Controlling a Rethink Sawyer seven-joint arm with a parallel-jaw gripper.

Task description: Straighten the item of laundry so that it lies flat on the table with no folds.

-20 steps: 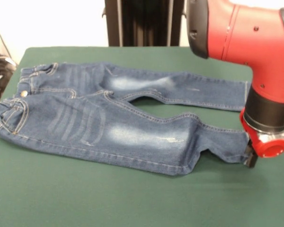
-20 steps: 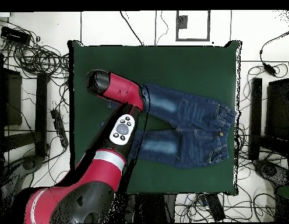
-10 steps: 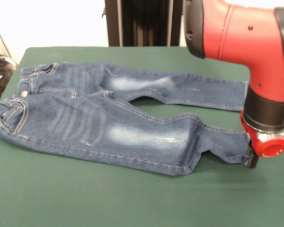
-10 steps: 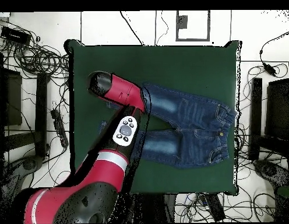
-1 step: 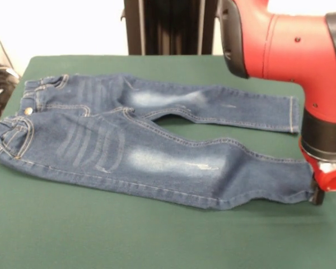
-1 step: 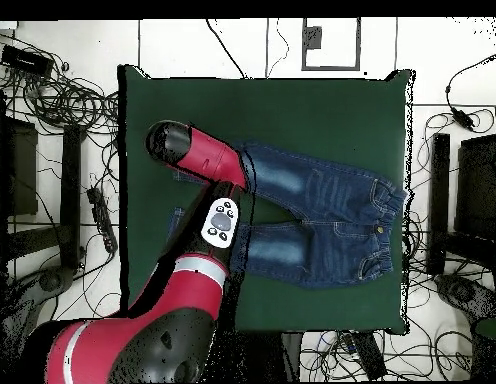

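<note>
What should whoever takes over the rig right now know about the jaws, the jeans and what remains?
Gripper: down at the hem of the near leg, at the table's right side in the front view; whether its jaws are open or shut cannot be seen.
Jeans: spread front side up on the green table, waistband at left, legs running right. Far leg lies flat and straight.
Done: near leg is nearly drawn out to full length.
Left: a small bulge remains on the near leg's lower edge by the knee; smooth it, then lift the arm clear.
</note>
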